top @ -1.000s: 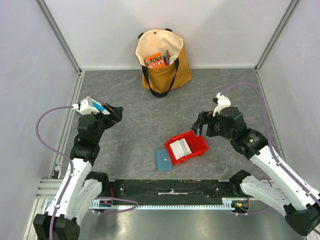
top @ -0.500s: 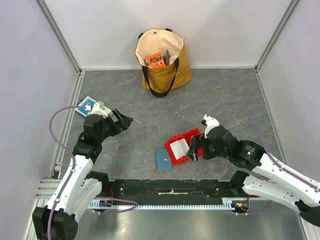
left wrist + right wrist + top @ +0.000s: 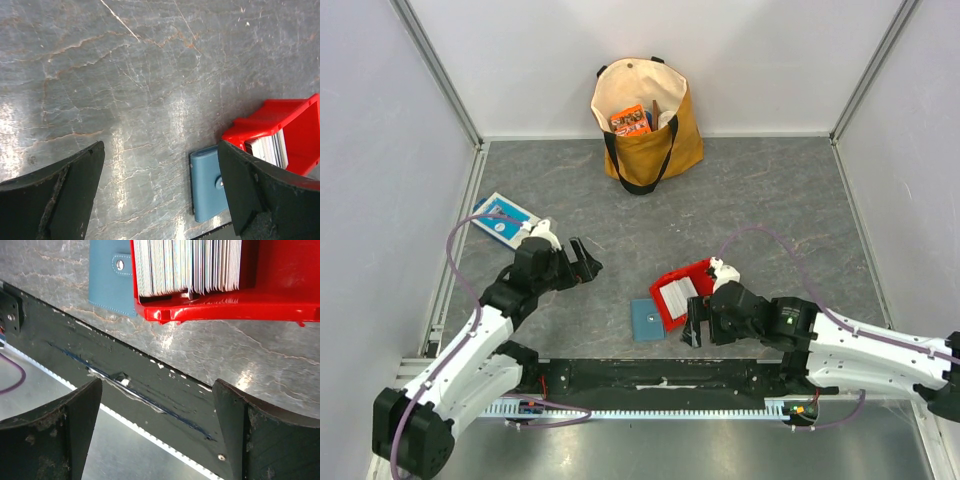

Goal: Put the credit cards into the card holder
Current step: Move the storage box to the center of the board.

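The credit cards [image 3: 677, 293] stand as a pack of thin pale cards on edge inside a red bin [image 3: 705, 278]; the pack [image 3: 187, 265] fills the top of the right wrist view. The card holder [image 3: 647, 320], a closed teal wallet with a snap, lies flat against the bin's left side [image 3: 206, 182] [image 3: 110, 277]. My left gripper [image 3: 590, 258] hangs open over bare table to the wallet's upper left [image 3: 160, 195]. My right gripper [image 3: 694, 328] is open just in front of the bin, over the table strip behind the black front rail [image 3: 157, 430]. Neither holds anything.
A tan tote bag [image 3: 645, 120] with items inside stands at the back centre. A blue-and-white flat box [image 3: 503, 220] lies at the left wall. The black rail [image 3: 125, 375] and the metal edge run along the front.
My left arm has swung right and forward, toward the wallet. My right arm has come left and down, from behind the bin to its front edge. Both grippers stayed open.
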